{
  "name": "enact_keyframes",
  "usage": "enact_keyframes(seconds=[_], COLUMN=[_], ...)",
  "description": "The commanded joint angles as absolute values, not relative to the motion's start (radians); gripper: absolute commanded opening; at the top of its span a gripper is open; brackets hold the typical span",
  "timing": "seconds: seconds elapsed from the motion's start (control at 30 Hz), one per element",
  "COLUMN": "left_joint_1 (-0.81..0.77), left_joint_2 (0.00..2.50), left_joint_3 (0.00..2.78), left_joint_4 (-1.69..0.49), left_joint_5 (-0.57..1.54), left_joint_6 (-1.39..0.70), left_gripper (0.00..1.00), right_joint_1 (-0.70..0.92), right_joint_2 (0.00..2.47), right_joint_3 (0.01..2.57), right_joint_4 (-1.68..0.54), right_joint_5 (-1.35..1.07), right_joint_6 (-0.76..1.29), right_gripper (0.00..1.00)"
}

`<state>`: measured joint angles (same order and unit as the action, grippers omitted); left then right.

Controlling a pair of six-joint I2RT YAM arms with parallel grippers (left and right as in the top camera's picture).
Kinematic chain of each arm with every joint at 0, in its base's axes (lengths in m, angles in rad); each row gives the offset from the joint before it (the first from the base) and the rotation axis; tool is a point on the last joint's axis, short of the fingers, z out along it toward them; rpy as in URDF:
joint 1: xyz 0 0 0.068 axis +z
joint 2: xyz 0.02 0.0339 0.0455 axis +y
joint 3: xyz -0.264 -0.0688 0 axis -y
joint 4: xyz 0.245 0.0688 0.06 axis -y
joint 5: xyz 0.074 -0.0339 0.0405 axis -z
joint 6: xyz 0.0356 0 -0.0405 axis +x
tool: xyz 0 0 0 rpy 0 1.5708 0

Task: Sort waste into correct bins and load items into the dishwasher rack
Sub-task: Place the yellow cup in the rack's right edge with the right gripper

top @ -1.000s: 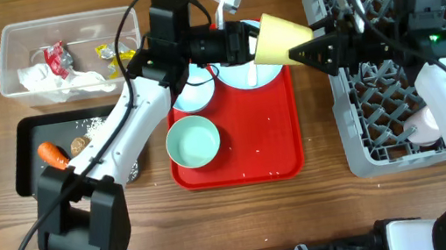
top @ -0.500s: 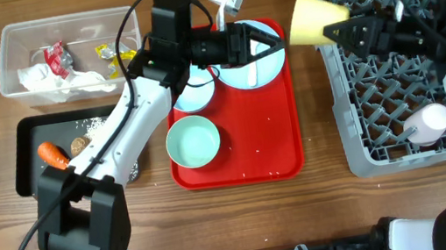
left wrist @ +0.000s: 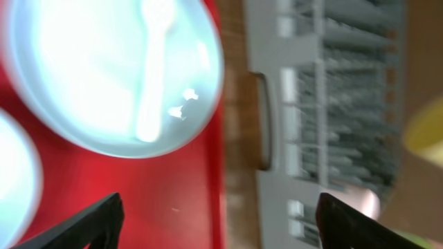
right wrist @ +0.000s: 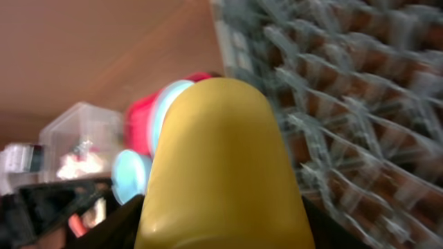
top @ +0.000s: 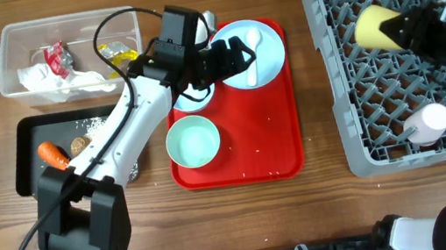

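Note:
My right gripper [top: 396, 29] is shut on the yellow cup [top: 375, 24], which lies on its side above the grey dishwasher rack [top: 356, 123]. In the right wrist view the yellow cup [right wrist: 221, 159] fills the space between the jaws. My left gripper [top: 239, 58] hangs open and empty over the red tray [top: 245, 153], beside the light blue plate [top: 265, 65] carrying the white spoon [top: 252, 47]. The left wrist view shows plate [left wrist: 83, 90] and spoon [left wrist: 152, 76] ahead of the wide-apart fingertips [left wrist: 93, 223]. A pink cup [top: 428, 123] lies in the rack.
One light blue bowl [top: 193, 141] sits on the tray; another bowl [top: 189, 102] is partly under my left arm. The clear tub [top: 6, 38] holds a napkin [top: 48, 78] and wrappers. The black tray [top: 31, 176] holds a carrot [top: 53, 153], a brown lump and rice.
My left gripper opened and let go of the yellow cup, then drew back left over the tray. My right gripper carried the cup rightwards over the rack.

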<state>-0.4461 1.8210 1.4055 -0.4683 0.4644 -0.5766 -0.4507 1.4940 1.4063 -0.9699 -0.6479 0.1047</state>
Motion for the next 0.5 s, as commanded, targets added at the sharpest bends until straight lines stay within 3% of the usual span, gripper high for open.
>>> enact_keyframes(seconds=[0.0, 0.13, 0.47], left_joint_1=[-0.452, -0.452, -0.452], left_joint_2=[1.813, 1.813, 1.814], left_joint_3=[1.411, 1.411, 1.410], left_joint_4=[-0.496, -0.549, -0.596], left_joint_5=[0.304, 0.219, 0.162], left_joint_6=[-0.553, -0.553, -0.553], left_gripper=[0.96, 1.00, 1.00], right_joint_1=[-0.455, -0.502, -0.825], right_joint_2=[1.498, 1.498, 1.505], right_joint_3=[1.549, 1.628, 1.628], right_joint_4=[-1.081, -1.237, -1.345], right_joint_5=[-0.368, -0.134, -0.033], right_joint_6=[0.139, 0.217, 0.266], right_gripper=[0.28, 0.27, 0.26])
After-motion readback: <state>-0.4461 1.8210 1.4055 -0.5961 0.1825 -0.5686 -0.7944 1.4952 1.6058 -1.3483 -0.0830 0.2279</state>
